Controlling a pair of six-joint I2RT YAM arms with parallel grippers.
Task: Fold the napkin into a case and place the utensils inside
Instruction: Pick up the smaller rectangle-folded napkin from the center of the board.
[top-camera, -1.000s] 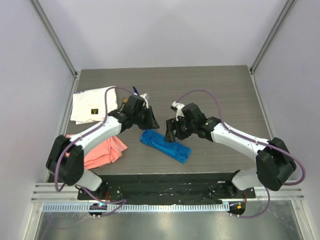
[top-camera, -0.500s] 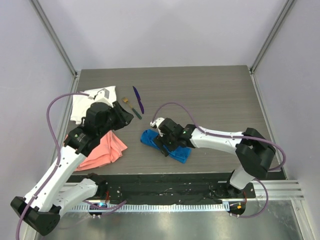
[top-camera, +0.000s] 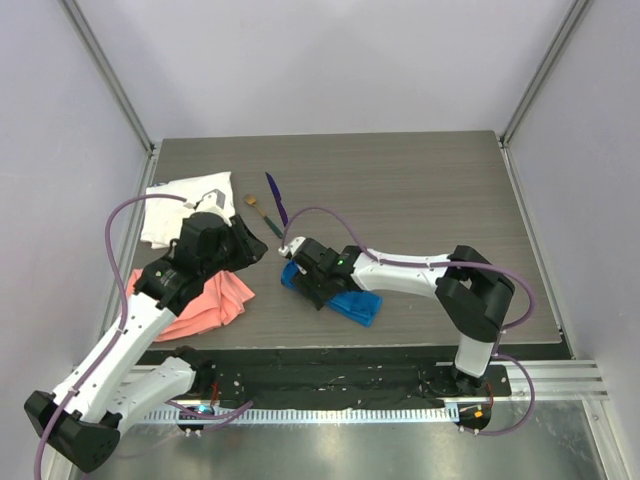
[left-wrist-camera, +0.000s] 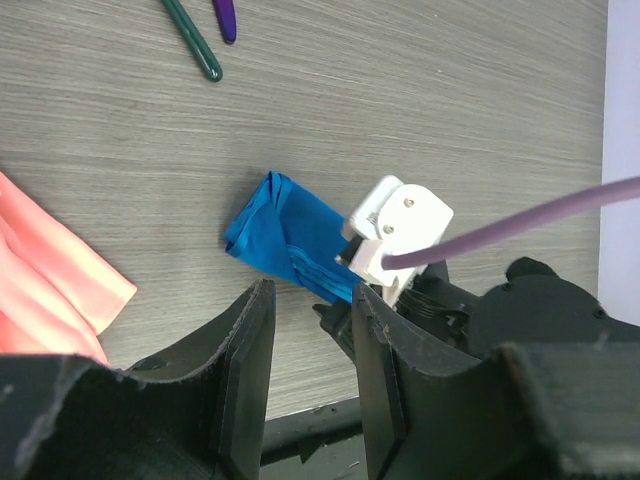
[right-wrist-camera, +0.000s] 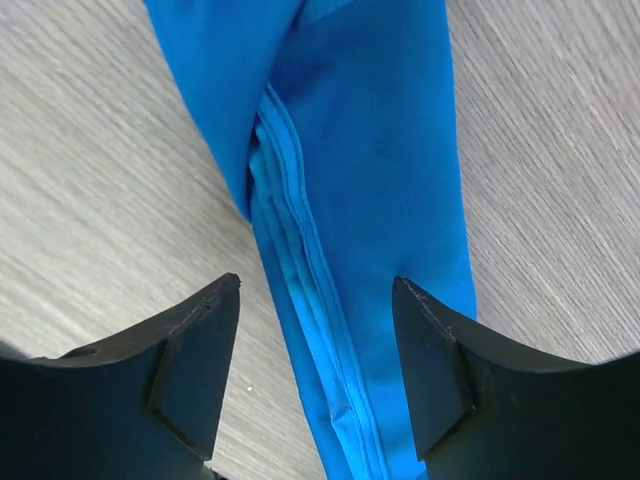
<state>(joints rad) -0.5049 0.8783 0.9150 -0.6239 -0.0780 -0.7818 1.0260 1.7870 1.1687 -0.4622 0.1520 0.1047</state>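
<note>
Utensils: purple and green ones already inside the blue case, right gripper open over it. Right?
No. The top external view shows the purple utensil and the green-handled utensil lying on the table beyond the blue case, not inside it. The right gripper is open over it.

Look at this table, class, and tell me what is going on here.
Two robot arms are working on a blue napkin, already folded into a narrow strip on the table. The right tool is low over one end of the strip, jaws open to either side of its folded edges, gripping nothing. The left tool hangs open and empty near a pink cloth. A purple utensil and a green-handled utensil lie on the table beyond, not yet in the napkin.
</note>
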